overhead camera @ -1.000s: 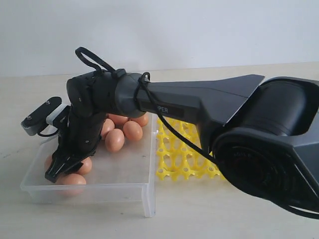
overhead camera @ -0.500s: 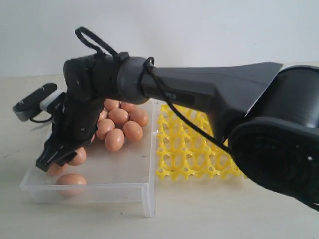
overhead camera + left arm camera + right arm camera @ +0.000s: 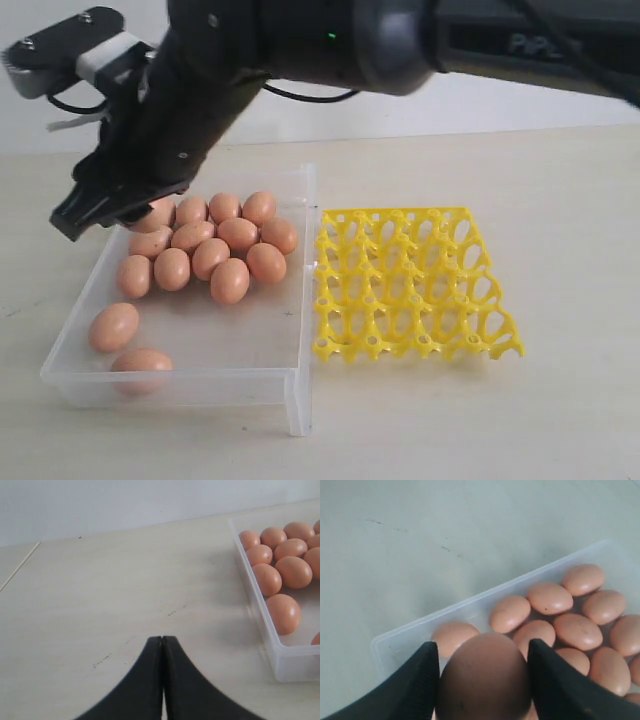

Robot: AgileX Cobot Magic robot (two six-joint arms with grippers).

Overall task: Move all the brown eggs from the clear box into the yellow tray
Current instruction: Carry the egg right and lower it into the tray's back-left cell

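My right gripper (image 3: 100,208) hangs high above the front left part of the clear box (image 3: 170,385), shut on one brown egg (image 3: 482,677) that fills the gap between its black fingers (image 3: 420,680). In the exterior view the hand mostly hides that egg. Several brown eggs (image 3: 230,280) lie clustered at the box's far end, with two more (image 3: 113,327) near its front wall. The yellow tray (image 3: 410,290) stands right of the box with all its cells empty. My left gripper (image 3: 162,639) is shut on nothing, well above bare table beside the box (image 3: 280,662).
The right arm (image 3: 330,35) crosses the top of the exterior view from the right. Pale tabletop (image 3: 520,400) surrounds box and tray; a white wall stands behind. Faint scuff marks (image 3: 102,660) show on the table near the left gripper.
The right arm has risen from the front left of the box, carrying an egg nearly straight up. The left gripper's earlier state is not shown.
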